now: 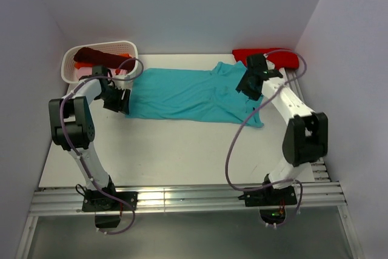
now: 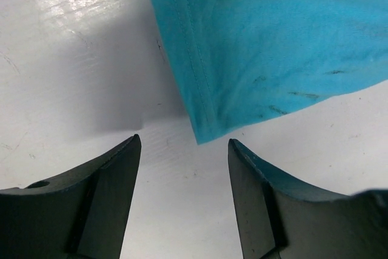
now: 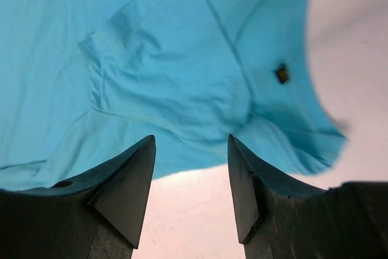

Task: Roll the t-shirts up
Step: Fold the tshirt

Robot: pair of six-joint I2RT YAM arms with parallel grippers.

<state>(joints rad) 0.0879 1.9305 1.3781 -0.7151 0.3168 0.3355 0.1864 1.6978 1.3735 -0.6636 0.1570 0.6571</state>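
Laid flat: teal t-shirt [image 1: 182,92]. Released and empty: left gripper [image 2: 183,141], right gripper [image 3: 191,139]. Next, probably: pinch hem, roll toward collar.

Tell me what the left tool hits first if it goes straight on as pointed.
Probably the teal t-shirt, its hem corner right ahead of the open left tool; depth is unclear, so maybe the bare table beside it.

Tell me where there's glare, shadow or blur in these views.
Left wrist view: glare on the white table at top left, soft shadow beside the teal cloth t-shirt; right wrist view: the shirt's right edge is blurred, table looks pinkish; top view: sharp, evenly lit.
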